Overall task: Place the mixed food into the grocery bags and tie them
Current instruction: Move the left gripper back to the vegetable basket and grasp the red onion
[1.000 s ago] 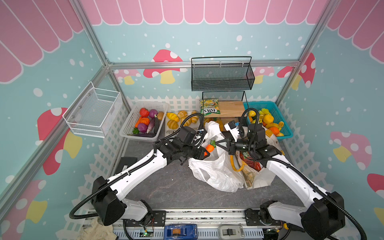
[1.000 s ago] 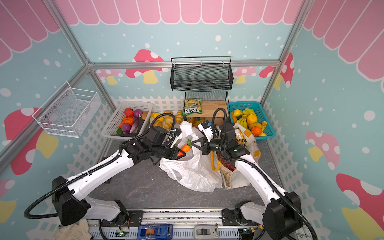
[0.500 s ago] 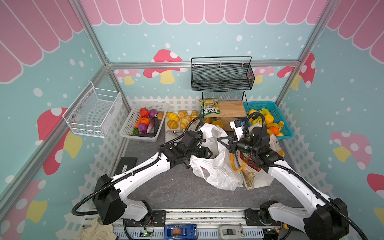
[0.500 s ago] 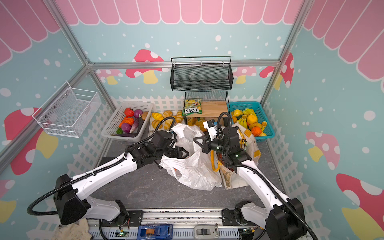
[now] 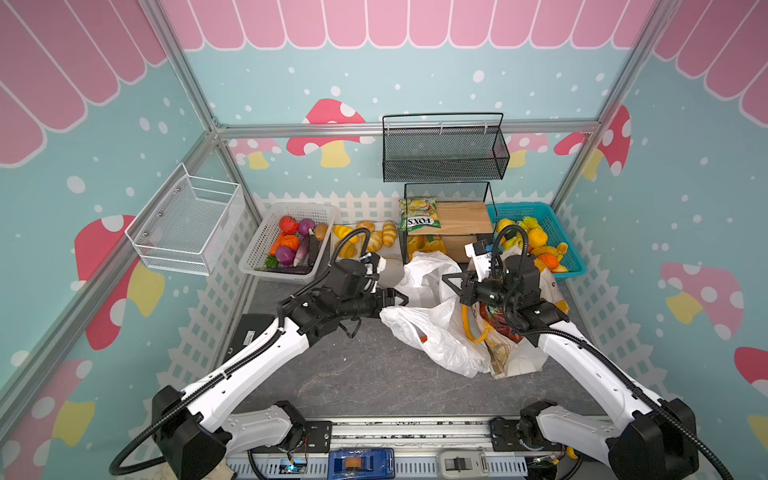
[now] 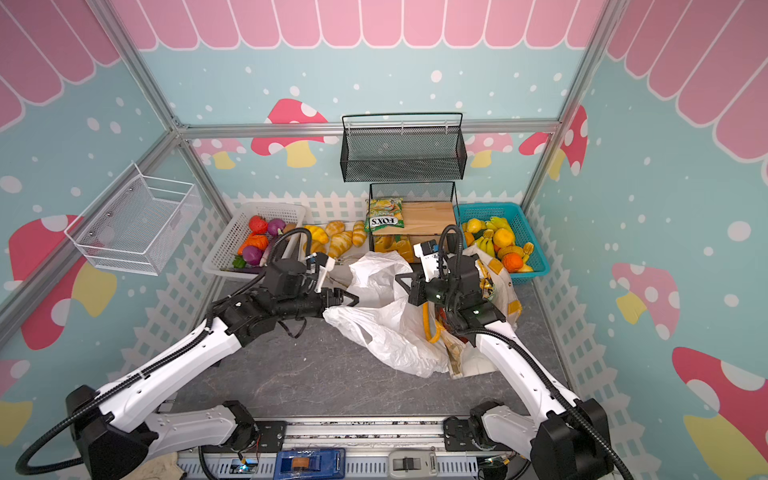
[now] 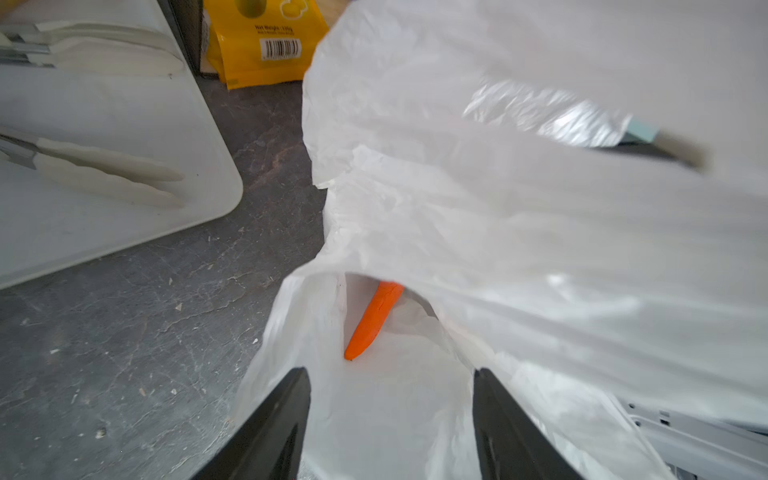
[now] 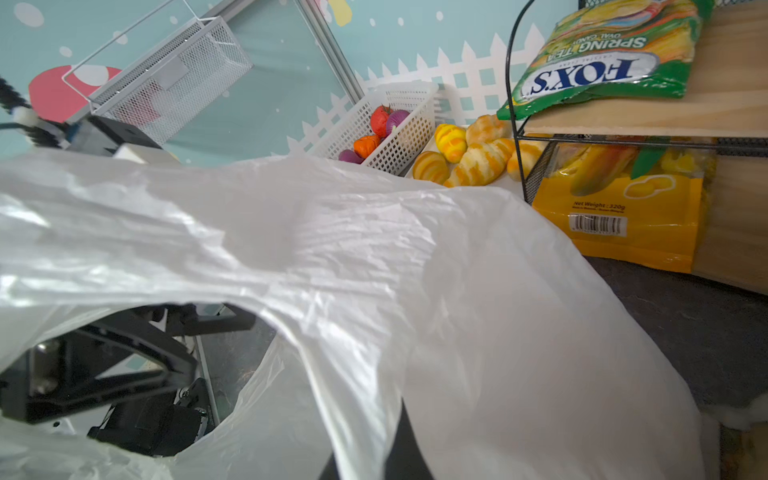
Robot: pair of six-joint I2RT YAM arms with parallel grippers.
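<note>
The carrot [image 7: 374,320] that hung in the left gripper [image 7: 390,374] above the bag a second ago now lies loose inside the white plastic bag [image 5: 436,332]. The jaws that carried it stand apart at the bag's mouth with nothing between them. The biggest thing here, the tote [image 5: 519,361], slumps against the bag's right side with packets showing in its open top. It looks too soft to keep its shape, and I'd take it by the yellow handles [image 5: 469,328]. The plastic bag is thin, light and slippery and crumples wherever it's pushed, so its loop handles or a gathered pinch of rim seem the only sound grips. The right gripper [image 5: 449,280] is closed on a fold of the upper rim, holding the mouth up toward the left arm. The carrot is small, hard and light, and will likely slide to the low end. More vegetables wait in the white basket [image 5: 257,249] at the back left. Against a second back, the left gripper has drawn off a touch toward the bag's lip, and the right one sits much where it was.
</note>
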